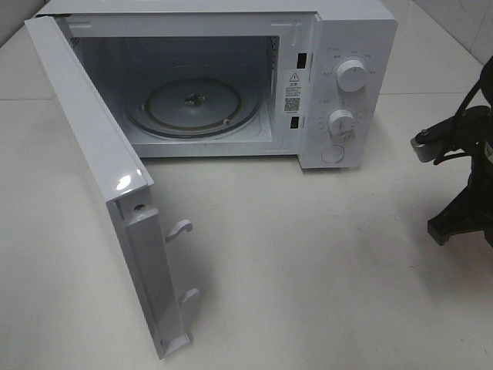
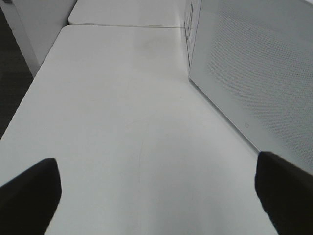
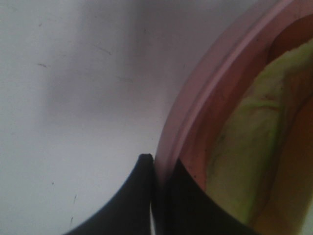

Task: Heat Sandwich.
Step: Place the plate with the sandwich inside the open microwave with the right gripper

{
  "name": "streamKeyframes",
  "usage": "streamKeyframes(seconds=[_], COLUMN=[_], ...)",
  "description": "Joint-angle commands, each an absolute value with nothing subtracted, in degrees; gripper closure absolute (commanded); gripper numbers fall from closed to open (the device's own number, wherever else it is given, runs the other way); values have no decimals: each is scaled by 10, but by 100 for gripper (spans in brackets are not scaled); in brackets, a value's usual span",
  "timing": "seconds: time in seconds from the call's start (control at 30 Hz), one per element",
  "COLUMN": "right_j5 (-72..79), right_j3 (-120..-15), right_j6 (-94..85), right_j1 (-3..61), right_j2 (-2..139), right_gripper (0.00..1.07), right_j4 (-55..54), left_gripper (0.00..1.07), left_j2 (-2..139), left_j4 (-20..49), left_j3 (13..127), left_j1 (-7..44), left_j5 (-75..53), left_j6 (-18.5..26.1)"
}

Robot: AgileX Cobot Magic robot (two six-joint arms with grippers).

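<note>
In the right wrist view the sandwich (image 3: 249, 137), pale yellow-green, lies in a round pink dish (image 3: 220, 83) on the white table. My right gripper (image 3: 156, 166) is shut on the dish's rim, one finger outside it and one inside. In the high view the dish and sandwich are out of frame, and only the right arm (image 1: 462, 154) shows at the right edge. The white microwave (image 1: 347, 46) stands open, its glass turntable (image 1: 192, 104) bare. My left gripper (image 2: 156, 191) hangs open over bare table beside the door's outer face (image 2: 254, 73), holding nothing.
The microwave door (image 1: 92, 154) swings out to the front left, with its two latch hooks (image 1: 179, 228) pointing right. Two knobs (image 1: 353, 75) and a button sit on the right panel. White table (image 1: 308, 270) lies in front of the oven.
</note>
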State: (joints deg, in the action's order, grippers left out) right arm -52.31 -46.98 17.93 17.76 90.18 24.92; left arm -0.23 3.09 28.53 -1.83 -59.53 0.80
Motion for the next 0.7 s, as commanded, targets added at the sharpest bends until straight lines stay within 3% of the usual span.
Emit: streamKeyframes(seconds=[0.03, 0.7], right_j5=[-544, -604], right_j3=[-465, -458], right_j6=[184, 184], right_j1=[189, 312], right_j2=[886, 820], right_gripper=[107, 107], right_j4=[262, 259], left_gripper=[5, 5], left_j2=[-19, -19], left_j4=[36, 36], left_j3=[284, 284], left_j1=[-20, -20], left_j5=[-592, -592], left_j6=[7, 7])
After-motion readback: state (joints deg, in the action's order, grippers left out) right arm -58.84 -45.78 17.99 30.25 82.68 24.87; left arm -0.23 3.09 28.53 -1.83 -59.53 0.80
